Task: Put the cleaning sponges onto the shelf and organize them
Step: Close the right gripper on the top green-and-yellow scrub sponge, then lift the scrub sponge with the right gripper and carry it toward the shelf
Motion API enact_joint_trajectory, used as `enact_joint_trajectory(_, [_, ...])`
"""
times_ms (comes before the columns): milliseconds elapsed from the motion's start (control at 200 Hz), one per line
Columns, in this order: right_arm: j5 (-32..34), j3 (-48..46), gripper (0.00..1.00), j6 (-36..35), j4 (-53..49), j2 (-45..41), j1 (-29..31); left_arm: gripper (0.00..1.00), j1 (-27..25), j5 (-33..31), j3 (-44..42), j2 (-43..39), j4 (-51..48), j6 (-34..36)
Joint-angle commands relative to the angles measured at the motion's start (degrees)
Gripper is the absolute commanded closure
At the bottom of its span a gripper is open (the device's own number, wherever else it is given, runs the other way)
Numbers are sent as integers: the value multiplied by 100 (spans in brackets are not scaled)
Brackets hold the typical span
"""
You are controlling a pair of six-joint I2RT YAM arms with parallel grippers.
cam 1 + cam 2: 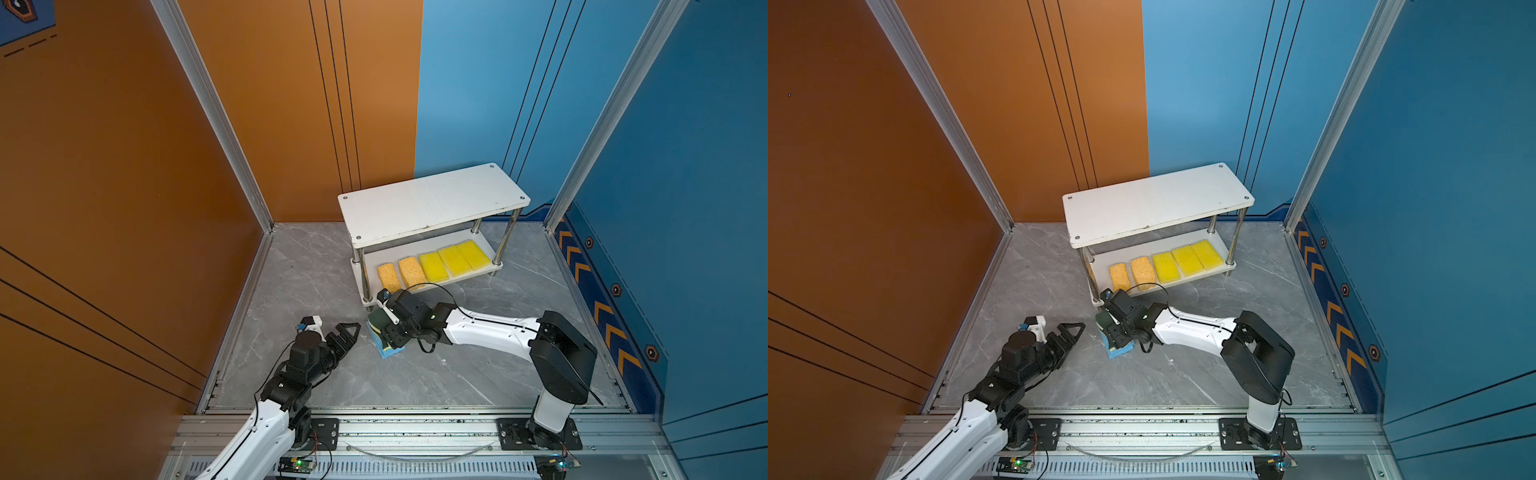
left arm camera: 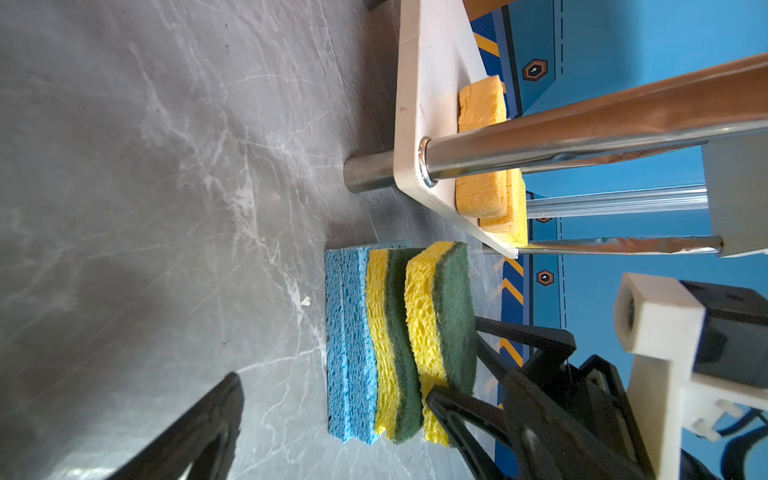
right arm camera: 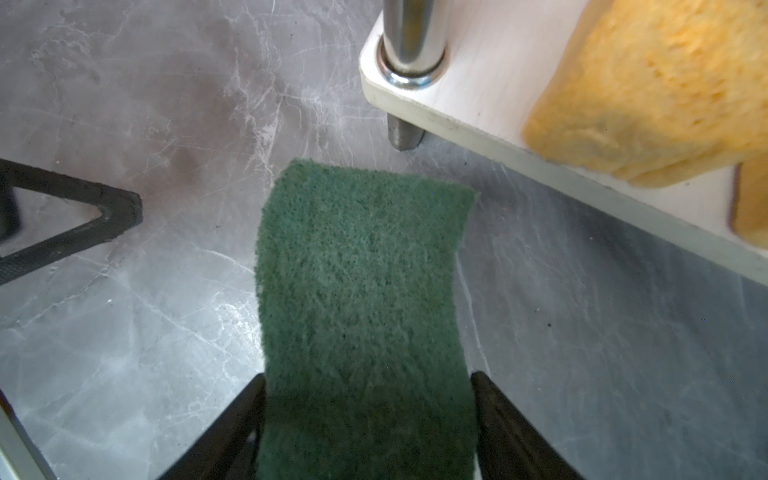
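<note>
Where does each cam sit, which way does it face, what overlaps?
Top views: high above the arm bases, looking down at the white two-tier chrome-post shelf; both arms show, left hand and right hand.
Left wrist: low near the grey marbled floor, facing the sponge stack side-on; both own fingers show.
Right wrist: looks down on the green-topped wavy yellow sponge; own fingers flank it.
Shared: both wrist views see that sponge and the shelf's near post.

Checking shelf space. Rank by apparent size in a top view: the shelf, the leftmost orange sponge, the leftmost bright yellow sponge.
1. shelf, far largest.
2. leftmost bright yellow sponge and leftmost orange sponge: nearly alike, left unranked.
</note>
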Motion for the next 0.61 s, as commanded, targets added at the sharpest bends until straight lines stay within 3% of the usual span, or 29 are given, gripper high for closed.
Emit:
enact_joint_trajectory(0, [12,125,31,-54,-151,-76,-33,2,46,103,-41,5,103,69])
enact_joint_trajectory(245, [-258,-26,42,20,8,-195,-114,3,46,99,-41,19,122,60])
enact_joint_trajectory(601, [-463,-176,45,34,171,-431,-205,2,20,89,-24,66,210,38])
